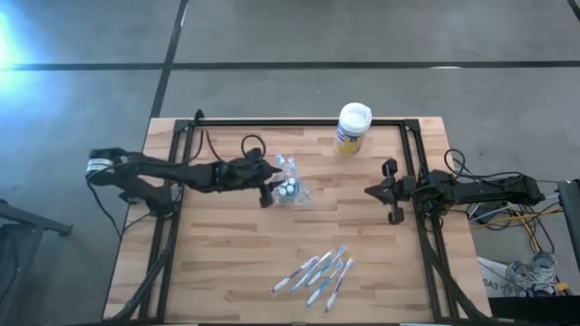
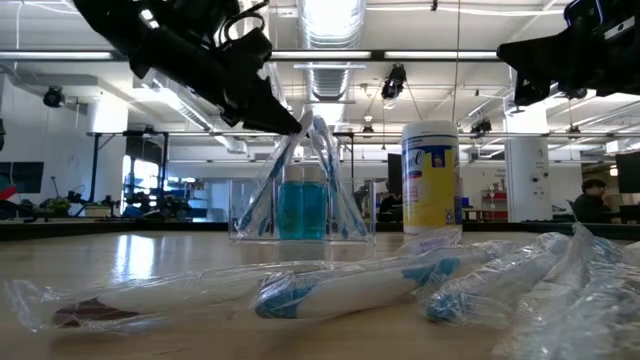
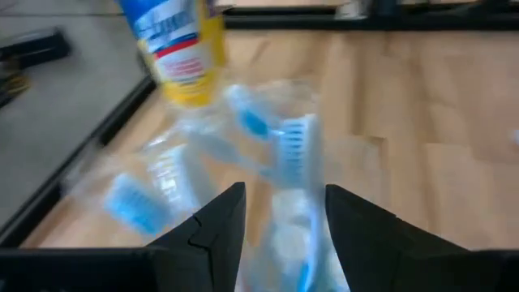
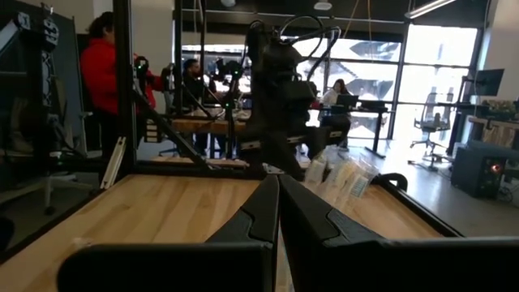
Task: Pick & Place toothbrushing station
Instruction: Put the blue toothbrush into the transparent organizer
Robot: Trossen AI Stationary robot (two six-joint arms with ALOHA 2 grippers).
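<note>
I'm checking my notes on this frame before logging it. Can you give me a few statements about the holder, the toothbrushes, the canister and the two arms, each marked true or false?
1. The left gripper is at the holder, fingers apart. True.
2. The right gripper holds a toothbrush. False: it is shut on nothing and waits at the table's right side.
3. Several wrapped toothbrushes lie loose on the table, near the front edge. True.
4. The canister lies on its side. False: it stands upright near the far edge.
5. The holder is empty. False: wrapped brushes stand in it, leaning outward in the low view.
</note>
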